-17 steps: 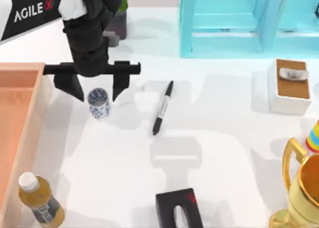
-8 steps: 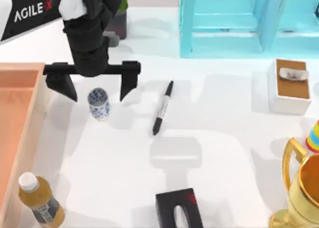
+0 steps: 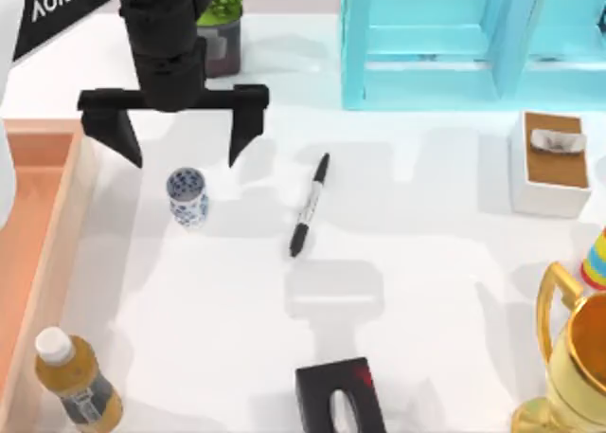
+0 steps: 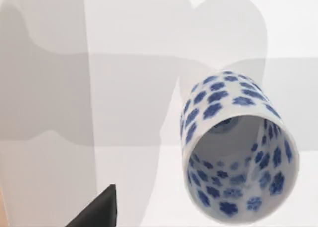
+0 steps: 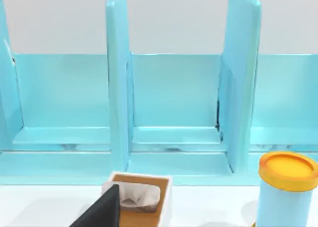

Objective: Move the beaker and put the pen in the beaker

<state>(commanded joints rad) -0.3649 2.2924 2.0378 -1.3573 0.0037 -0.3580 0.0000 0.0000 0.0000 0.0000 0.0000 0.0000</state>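
Note:
The beaker point(image 3: 187, 197), a small white cup with blue flowers, stands upright on the white table at left of centre. My left gripper point(image 3: 180, 141) hangs open just behind and above it, fingers spread wide to either side and touching nothing. In the left wrist view the beaker point(image 4: 238, 150) shows its open mouth, with one black fingertip point(image 4: 99, 212) well apart from it. The pen point(image 3: 310, 206), black with a pale middle band, lies flat to the beaker's right. My right gripper, parked, shows one fingertip point(image 5: 102, 211) facing the blue shelf.
A dark plant pot point(image 3: 220, 35) stands behind the left arm. An orange tray point(image 3: 38, 215) lines the left edge, with an amber bottle point(image 3: 76, 381) in front of it. A blue shelf point(image 3: 454, 45), white box point(image 3: 549, 163), gold trophy point(image 3: 568, 357) and black box point(image 3: 341, 395) stand around.
The left gripper's fingers have spread wider and the gripper has drawn back from the beaker toward the table's rear. Beaker and pen have stayed put.

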